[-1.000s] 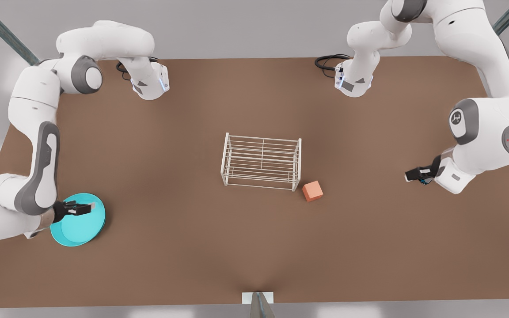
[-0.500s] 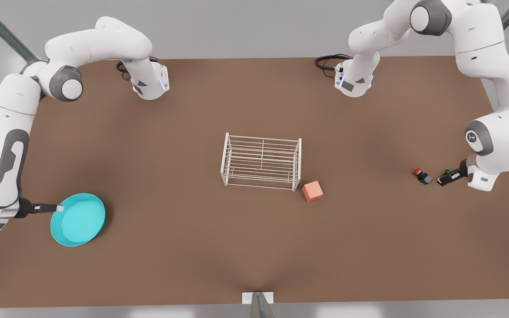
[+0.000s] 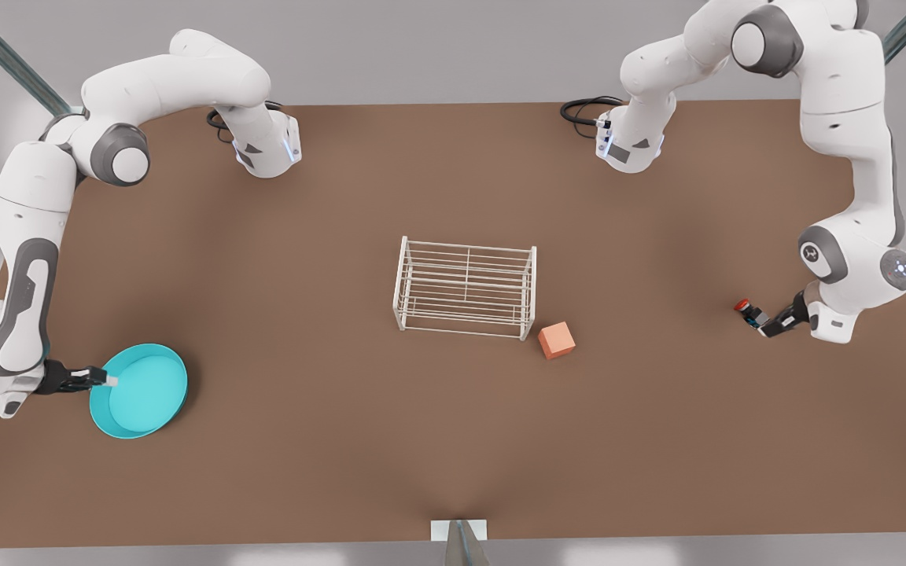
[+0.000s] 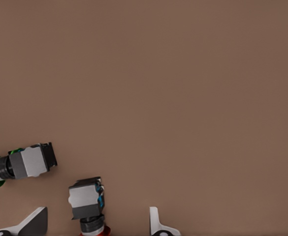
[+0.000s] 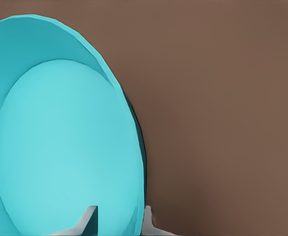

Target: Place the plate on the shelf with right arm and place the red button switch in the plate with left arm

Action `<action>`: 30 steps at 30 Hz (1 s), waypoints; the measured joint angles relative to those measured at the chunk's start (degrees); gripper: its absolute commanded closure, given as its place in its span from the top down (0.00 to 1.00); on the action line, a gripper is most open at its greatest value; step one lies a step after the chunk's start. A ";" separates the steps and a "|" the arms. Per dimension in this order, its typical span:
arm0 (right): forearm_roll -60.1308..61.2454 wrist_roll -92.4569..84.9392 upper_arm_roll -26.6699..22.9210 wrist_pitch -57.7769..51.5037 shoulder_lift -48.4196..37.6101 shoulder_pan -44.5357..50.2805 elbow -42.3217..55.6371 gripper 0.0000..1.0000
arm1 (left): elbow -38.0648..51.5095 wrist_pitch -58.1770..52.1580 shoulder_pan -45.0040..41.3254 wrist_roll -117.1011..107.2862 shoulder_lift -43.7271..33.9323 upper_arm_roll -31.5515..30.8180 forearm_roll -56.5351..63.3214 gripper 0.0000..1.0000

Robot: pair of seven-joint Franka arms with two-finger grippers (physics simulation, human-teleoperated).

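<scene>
Neither grasp is closed yet. The right tool (image 3: 111, 380) straddles the near rim of the turquoise plate (image 3: 142, 391), fingers parted, gripping nothing yet. Across the desk (image 3: 343, 440), the left tool (image 3: 762, 324) stands open around the red button switch (image 3: 747, 308). Next, each must close, then lift toward the white wire shelf (image 3: 465, 288).

A small orange cube (image 3: 556, 339) sits on the brown tabletop (image 3: 343, 236), a little to four o'clock of its middle; a green-capped switch (image 4: 20, 163) lies on its side out toward three o'clock; black cables (image 3: 583, 110) coil at one o'clock.
</scene>
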 measured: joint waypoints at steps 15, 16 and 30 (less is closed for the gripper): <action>-0.21 -4.50 0.58 -5.13 -8.07 2.36 0.60 0.17 | -2.31 4.10 -0.34 -3.20 2.77 0.08 11.08 1.00; -0.24 -4.51 0.58 -6.04 -9.16 3.26 0.61 0.17 | -2.82 4.43 -0.19 -3.35 2.90 0.09 11.13 1.00; -2.98 3.69 0.55 -10.18 -30.89 22.38 -20.85 0.20 | -4.35 8.92 0.32 -4.92 5.69 0.09 11.12 1.00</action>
